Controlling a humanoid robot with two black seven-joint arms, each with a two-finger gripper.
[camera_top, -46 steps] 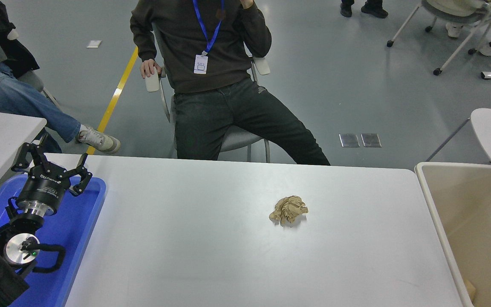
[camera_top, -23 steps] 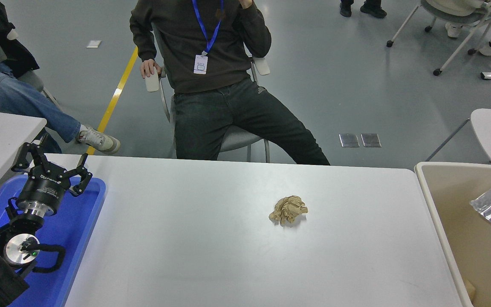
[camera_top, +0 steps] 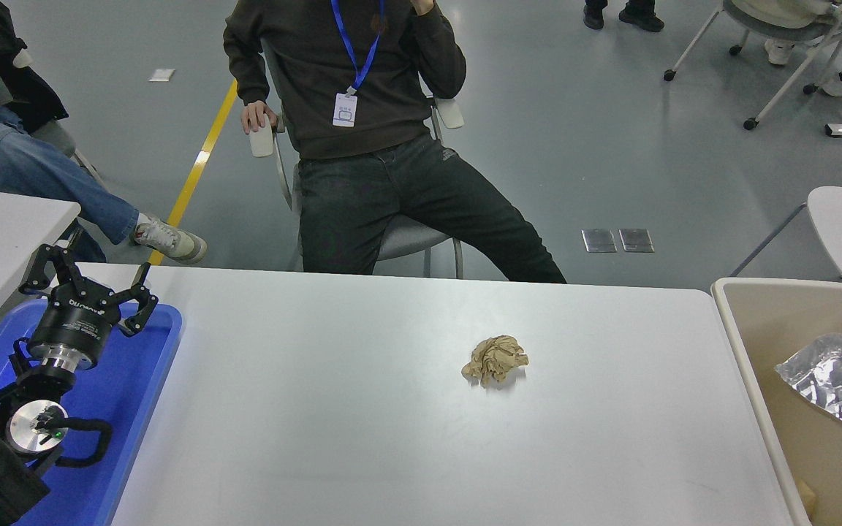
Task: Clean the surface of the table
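Across the middle of the view stretches the plain white matte tabletop, the surface to be cleaned, with a crumpled ball of brown paper lying alone just toward 2 o'clock from its centre. At 9 o'clock the left gripper, black, hangs parked over a blue plastic tray with its fingers spread wide and holding nothing. At 4 o'clock a crinkled sheet of silver foil hovers over the beige plastic bin; only a sliver of dark hardware shows at the frame edge beneath it, so I cannot tell how the right gripper's fingers stand.

The likely trouble: if the foil is let go too near the bin's rim, it could catch on the wall and slide back onto the tabletop. The paper ball is light and springy, so a poorly centred pinch may nudge it away. A seated person at 12 o'clock is close enough that a wide swing deserves care.
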